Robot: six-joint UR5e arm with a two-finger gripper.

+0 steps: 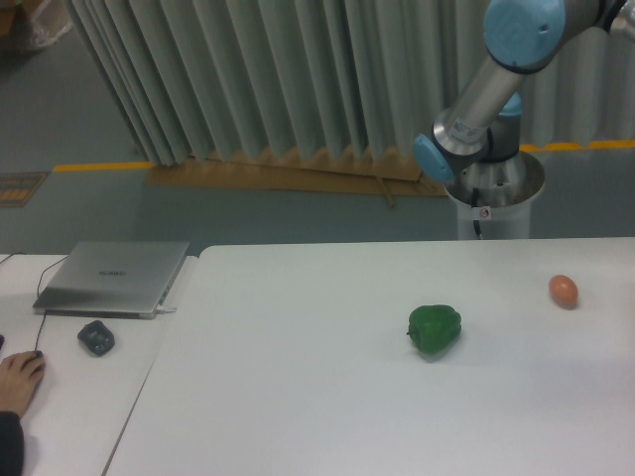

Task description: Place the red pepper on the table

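Showing a smooth, matt white top on the table (327,416), with only a soft sheen. Looking waxy and faintly glossy on the green bell pepper (435,329), ridged along its lobes. Appearing smooth and dull-shiny on the small orange egg-shaped thing (564,290), like plastic. Wearing brushed grey metal on the laptop (112,277) lid, satin in finish. Looking dark and matt on the mouse (96,338). Combining silvery metal tubing with glossy light-blue plastic caps on the robot arm (483,94). Hanging as pale, matt cloth in deep folds on the curtain (258,74). Lying flat, brown and rough like cardboard along the strip (288,177) beneath it.
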